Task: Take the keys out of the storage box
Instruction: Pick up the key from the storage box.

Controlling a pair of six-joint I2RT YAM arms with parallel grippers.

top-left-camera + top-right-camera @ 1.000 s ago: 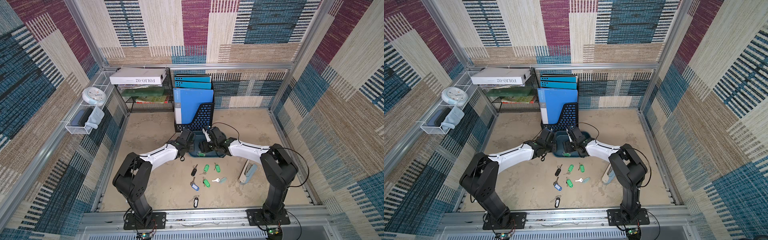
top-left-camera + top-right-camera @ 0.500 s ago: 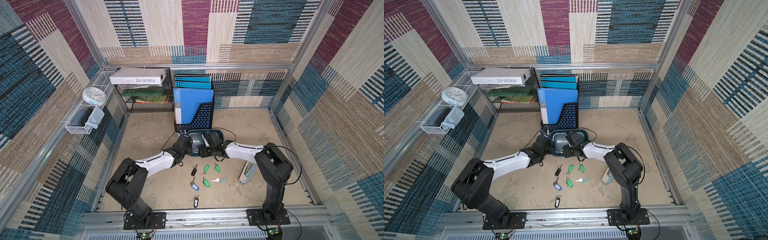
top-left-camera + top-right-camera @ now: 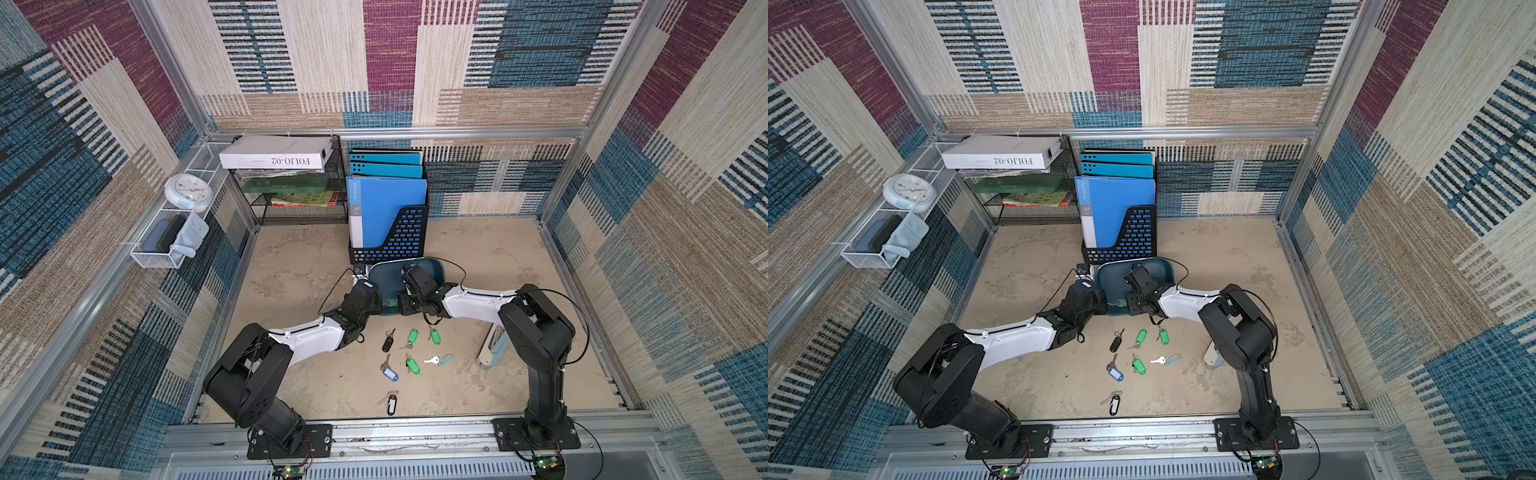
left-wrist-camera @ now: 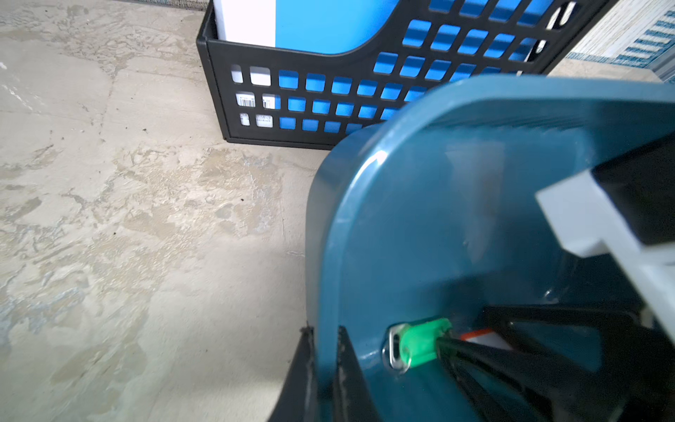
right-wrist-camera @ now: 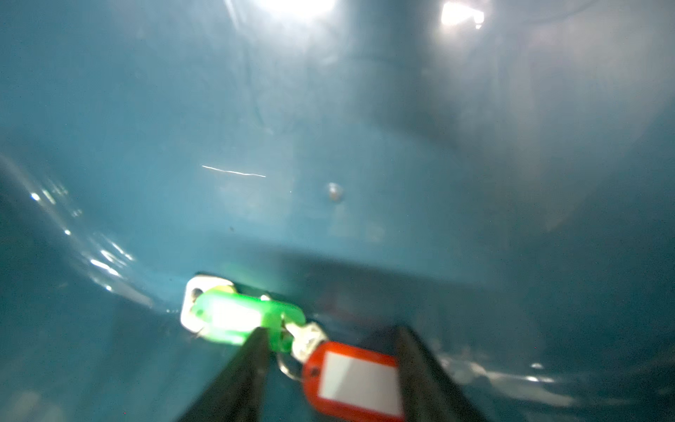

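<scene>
Grasping is in hand at the top views' centre: left gripper (image 4: 323, 365) pinches the storage box (image 3: 386, 282) rim, while right gripper (image 5: 336, 365), jaws spread astride the red-tagged key (image 5: 356, 378), must close and lift.

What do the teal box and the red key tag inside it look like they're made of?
Storage box: glossy moulded plastic, judging by glare spots and a fine scratch. Red tag: shiny plastic, likely with a white paper insert; its ring looks like metal.
</scene>
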